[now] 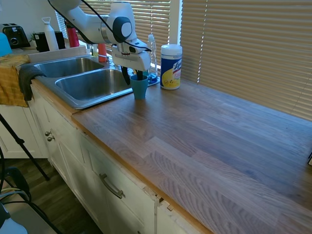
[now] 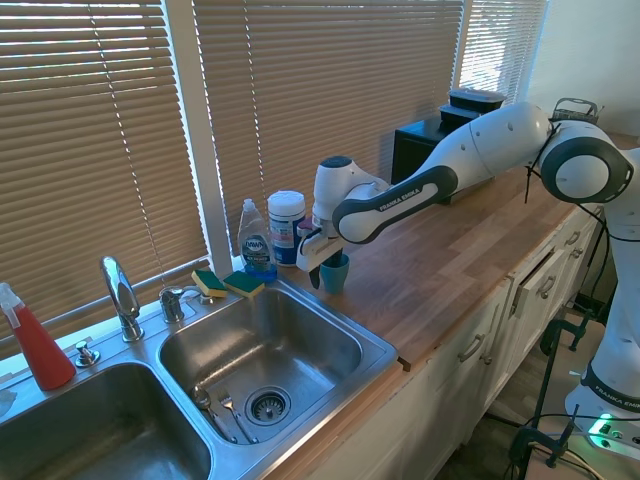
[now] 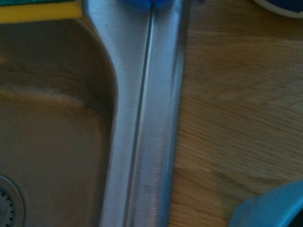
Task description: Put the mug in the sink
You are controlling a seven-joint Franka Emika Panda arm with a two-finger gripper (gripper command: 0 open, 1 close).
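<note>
Hand over mug (fingers astride)

Sink: steel rim between basin and wooden worktop. Yellow sponge at eleven o'clock. Teal mug rim at five o'clock.

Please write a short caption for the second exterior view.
Gripper at the teal mug on the wooden counter, beside the steel sink.

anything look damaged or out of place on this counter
Yes: the white cabinet front is chipped just below the wooden countertop's edge. Cutlery lies in the sink basin by the drain. The mug stands upright; nothing spilled.
</note>
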